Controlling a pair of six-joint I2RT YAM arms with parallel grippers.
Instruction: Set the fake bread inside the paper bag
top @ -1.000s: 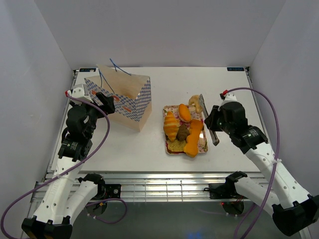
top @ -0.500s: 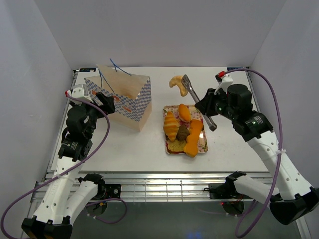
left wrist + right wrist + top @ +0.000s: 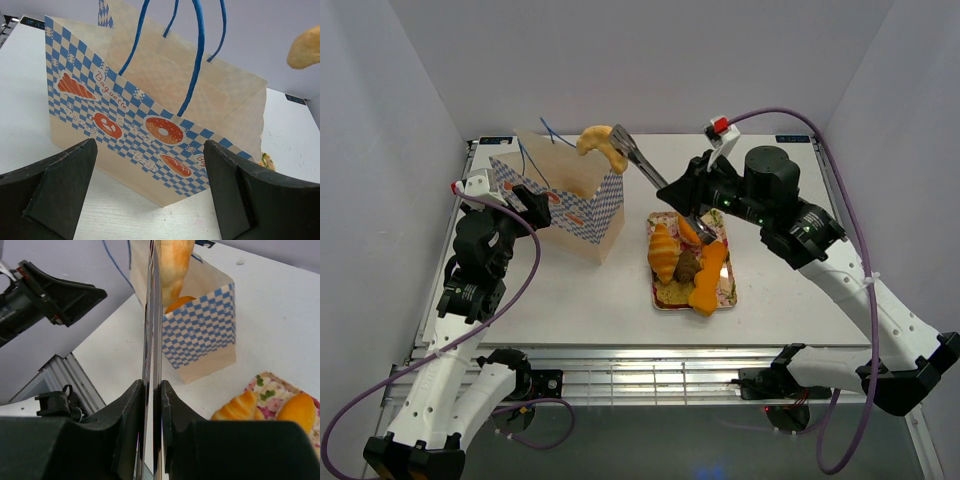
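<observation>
My right gripper [image 3: 694, 203] [image 3: 153, 387] is shut on a pair of metal tongs [image 3: 645, 168] [image 3: 151, 315]. The tongs pinch a golden croissant-shaped piece of fake bread [image 3: 603, 143] [image 3: 174, 260] above the open top of the paper bag [image 3: 570, 195] [image 3: 150, 115] [image 3: 200, 335]. An orange piece [image 3: 180, 304] shows inside the bag. More fake bread lies on the floral tray [image 3: 730, 298]: a croissant [image 3: 663, 250], a brown bun [image 3: 686, 265] and orange pieces [image 3: 705, 280]. Just left of the bag, my left gripper [image 3: 525, 200] [image 3: 150, 150] stands open, holding nothing.
The bag stands at the back left of the white table, and its blue string handles [image 3: 200, 55] stick up. The tray lies to the right of the table's middle. Grey walls close in the left, back and right sides.
My right arm has swung the tongs and the held bread up from the tray and leftward to above the bag's opening. The left arm has not moved.
</observation>
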